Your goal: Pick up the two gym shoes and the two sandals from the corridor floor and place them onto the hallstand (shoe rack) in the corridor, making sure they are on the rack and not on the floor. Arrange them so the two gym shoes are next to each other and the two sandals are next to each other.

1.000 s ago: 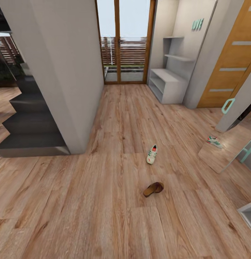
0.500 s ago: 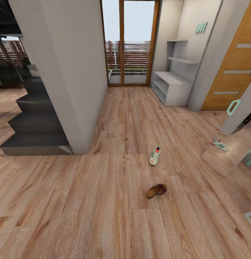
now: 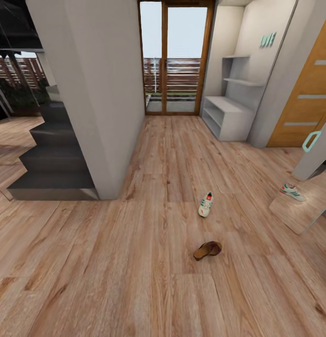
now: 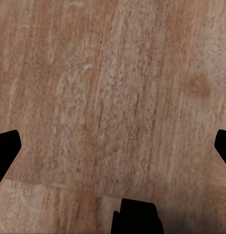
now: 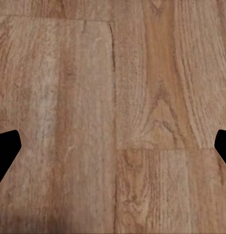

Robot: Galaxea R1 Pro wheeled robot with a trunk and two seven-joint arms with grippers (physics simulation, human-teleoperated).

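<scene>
Currently the head camera looks down a corridor of wood plank floor with nothing yet on the grey shoe rack, which stands against the far right wall under the mint letters, beside the glass door. One white sneaker lies on the floor ahead and slightly right of centre, long axis running roughly away from the robot, red tongue end pointing toward the rack. One brown sandal lies nearer, just short of the sneaker on the same line, long axis turned across the view and slightly diagonal. A second sneaker shows far right, apparently at a mirror panel; cannot tell whether it is a real shoe or a reflection. The second sandal is not located. In the left wrist view the left gripper hangs over bare planks, finger tips dark at the two picture edges, spread wide, holding nothing. In the right wrist view the right gripper is likewise spread wide over bare floor, empty. Judgement: the robot is on approach, no shoe picked. Both shoes lie ahead and to the right of centre, so the right arm looks the nearer one; the sandal is the closer target, and its crosswise lie would call for a wrist turn to close across its narrow width.
</scene>
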